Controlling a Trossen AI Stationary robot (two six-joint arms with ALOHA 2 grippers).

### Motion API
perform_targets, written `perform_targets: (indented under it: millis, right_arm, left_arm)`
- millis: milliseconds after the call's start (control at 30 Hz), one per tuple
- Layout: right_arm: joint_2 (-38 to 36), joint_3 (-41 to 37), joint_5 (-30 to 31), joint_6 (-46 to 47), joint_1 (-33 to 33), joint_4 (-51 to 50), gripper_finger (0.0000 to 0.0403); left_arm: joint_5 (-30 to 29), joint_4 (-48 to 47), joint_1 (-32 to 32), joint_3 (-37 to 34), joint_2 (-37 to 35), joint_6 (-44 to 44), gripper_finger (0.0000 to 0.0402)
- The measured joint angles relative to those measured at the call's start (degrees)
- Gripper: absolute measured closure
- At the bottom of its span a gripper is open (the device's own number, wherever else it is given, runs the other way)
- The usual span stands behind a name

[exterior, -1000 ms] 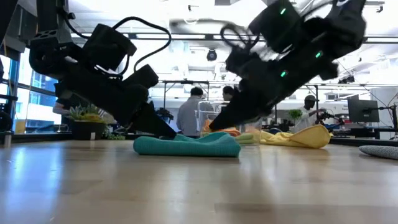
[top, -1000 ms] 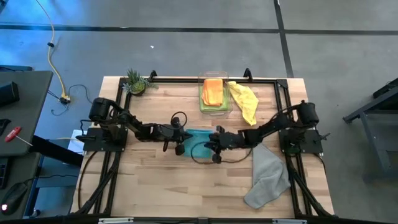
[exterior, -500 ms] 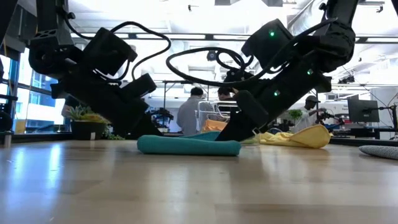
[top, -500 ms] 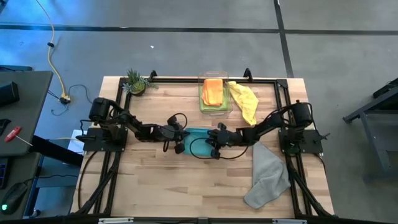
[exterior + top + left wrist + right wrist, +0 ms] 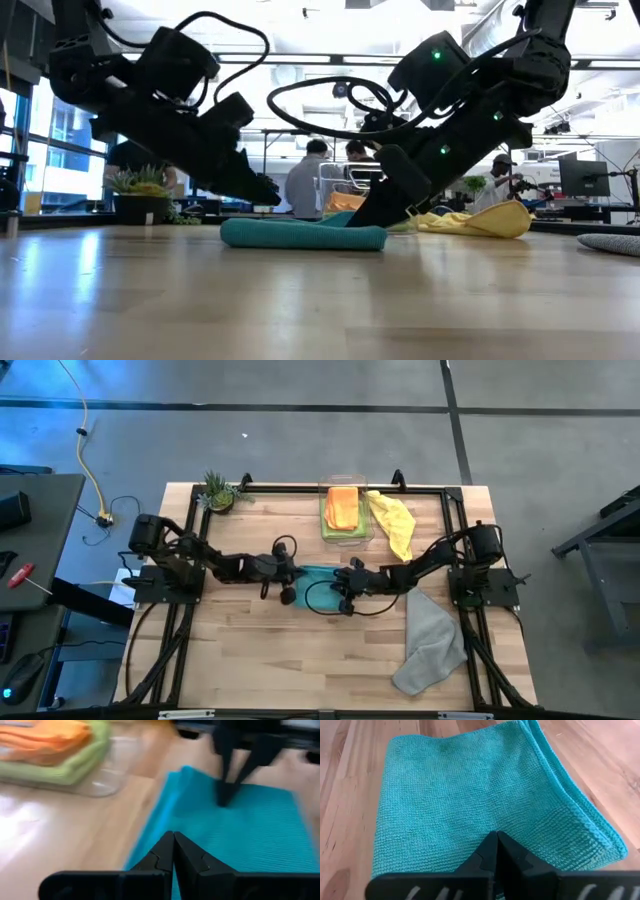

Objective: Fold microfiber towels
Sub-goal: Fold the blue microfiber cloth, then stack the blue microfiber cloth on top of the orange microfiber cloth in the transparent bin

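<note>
Teal towel (image 5: 318,575) flat, left gripper (image 5: 289,568) lifted.

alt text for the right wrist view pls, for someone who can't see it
A folded teal towel lies flat on a light wooden table, filling most of the picture, its layered edges stacked along one side. The right hand, dark fingers shut together, rests its tip on the towel.

Bright, even overhead light fills the room. In the low view, ceiling lights (image 5: 330,15) glare white behind the dark, backlit arms, and the table (image 5: 300,300) nearest the camera is soft and out of focus. The left wrist view is smeared by motion blur; the right wrist view is crisp, with the teal towel (image 5: 485,795) sharply textured.
</note>
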Motion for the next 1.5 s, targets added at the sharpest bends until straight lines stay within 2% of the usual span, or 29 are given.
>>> perform_targets:
  millis: [100,267,400,633,800,933,1033,1200,1333,1500]
  right_arm:
    - [0.0,0.0,0.0,-0.1,0.0,0.0,0.0403]
    - [0.0,0.0,-0.8,-0.2,0.0,0.0,0.0403]
    - [-0.4,0.0,-0.1,-1.4,0.1,-0.4,0.0402]
    - [-7.3,0.0,-2.3,0.7,0.7,-2.1,0.0402]
    - [-9.8,0.0,-3.8,2.4,5.2,-0.3,0.0402]
    - [-9.6,2.0,-2.2,2.3,9.7,-3.1,0.0398]
    - [-9.6,5.8,-0.3,1.9,12.2,-11.9,0.0372]
    - [-9.6,11.1,3.5,1.9,13.8,-24.9,0.0296]
    - [-8.8,11.7,4.8,-0.3,14.0,-26.3,0.0249]
    - [-5.6,11.7,5.0,-3.8,14.0,-26.7,0.0229]
  left_arm:
    - [1.5,-0.4,-0.2,0.0,0.6,0.1,0.0401]
    - [-3.0,-0.7,0.9,0.0,3.4,0.1,0.0401]
    - [-3.5,-1.1,2.2,0.0,4.9,-0.4,0.0401]
    - [-3.3,-3.0,1.2,0.1,4.9,-1.0,0.0401]
    - [-2.9,-3.4,0.1,0.1,4.7,-1.5,0.0402]
    - [-1.0,-4.7,0.0,0.0,3.0,-1.6,0.0402]
    - [2.5,-6.2,0.3,0.0,0.6,-1.4,0.0401]
    - [8.1,-12.8,-1.1,0.0,-4.7,-0.5,0.0401]
    - [9.1,-16.5,-4.5,0.0,-8.5,-0.5,0.0394]
    - [10.4,-17.0,-10.5,0.1,-10.5,-0.8,0.0367]
